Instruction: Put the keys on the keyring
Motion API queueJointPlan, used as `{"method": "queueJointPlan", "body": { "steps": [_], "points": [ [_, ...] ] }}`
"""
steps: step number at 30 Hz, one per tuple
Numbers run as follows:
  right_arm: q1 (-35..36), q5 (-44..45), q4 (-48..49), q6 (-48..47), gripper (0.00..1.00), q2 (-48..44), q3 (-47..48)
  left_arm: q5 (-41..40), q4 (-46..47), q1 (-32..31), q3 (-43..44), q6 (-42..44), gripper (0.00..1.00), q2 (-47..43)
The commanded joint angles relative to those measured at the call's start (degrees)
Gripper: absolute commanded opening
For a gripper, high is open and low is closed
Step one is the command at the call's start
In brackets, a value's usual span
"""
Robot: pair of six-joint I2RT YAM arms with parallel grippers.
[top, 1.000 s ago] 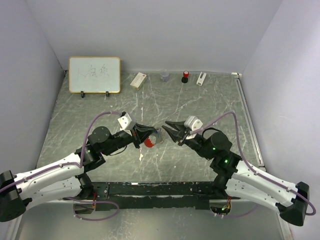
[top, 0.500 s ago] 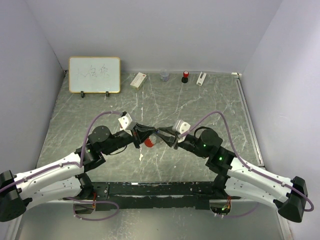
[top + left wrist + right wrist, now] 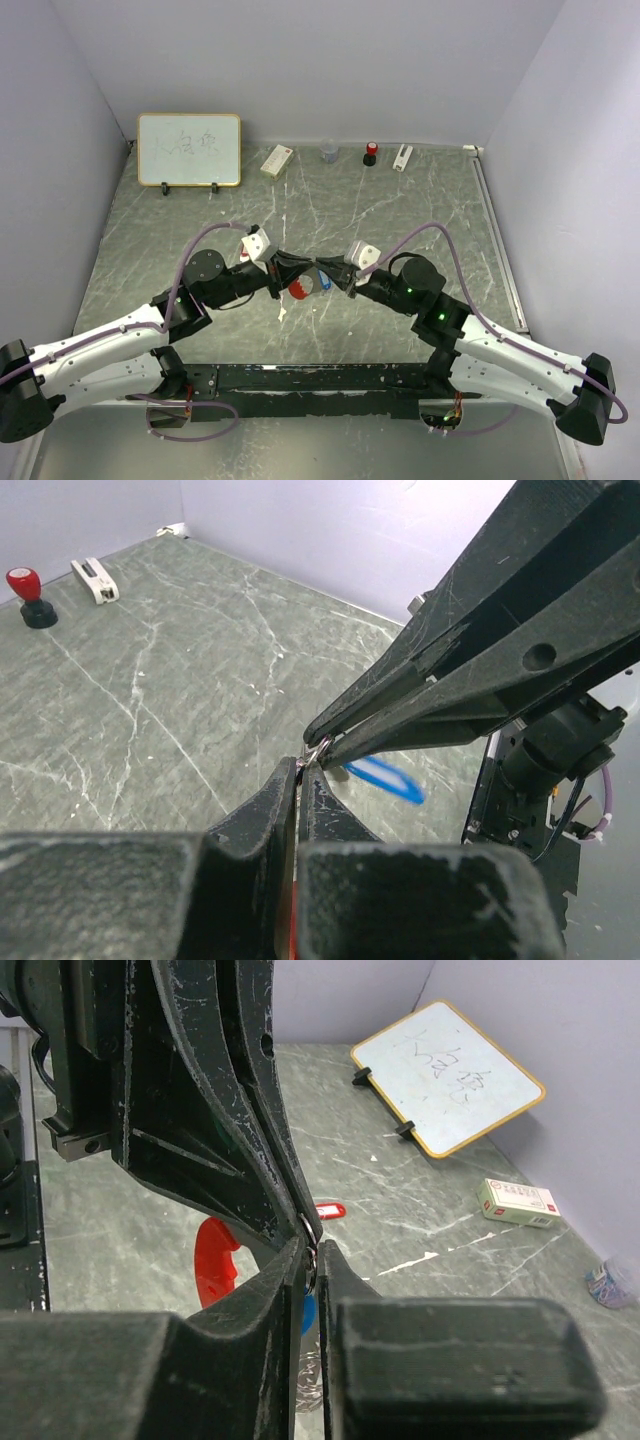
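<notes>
Left gripper point(image 3: 307, 267) and right gripper point(image 3: 323, 269) seemingly clamp the keyring point(image 3: 300, 290); only wrist views resolve its ring point(image 3: 315, 749).

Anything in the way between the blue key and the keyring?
Nothing visible. The left hand and right hand meet tip to tip at the keyring; the blue key hangs just below the right hand's tips, no other object between.

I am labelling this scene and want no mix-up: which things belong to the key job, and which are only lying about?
For the job: keyring, blue key, red key.
Just lying about: whiteboard, small box, grey object, red-topped object, white object.
</notes>
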Motion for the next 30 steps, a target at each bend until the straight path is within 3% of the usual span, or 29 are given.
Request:
{"method": "queueJointPlan", "body": {
  "steps": [1,4,14,23,30],
  "points": [
    [0.1,-1.3,-0.4,-1.1,0.08,-0.1,2.2,2.9,-0.2,0.4,2.6,1.0,0.07,0.1],
    [0.1,-1.4,-0.7,-1.3,0.0,0.3,2.4,3.4,-0.3,0.4,2.8,1.0,0.07,0.5],
    [0.1,-0.8,-4.1,-1.5,0.0,1.3,4.6,1.6,-6.1,0.4,6.2,2.4,0.08,3.2],
    [0.1,-0.7,-12.9,-1.7,0.0,4.7,10.5,2.8,-9.9,0.4,9.4,4.2,0.3,5.7],
    [0.0,-0.2,-15.9,-1.1,0.0,5.8,12.0,3.7,-13.9,0.4,11.8,6.3,0.21,6.5]
  ]
}}
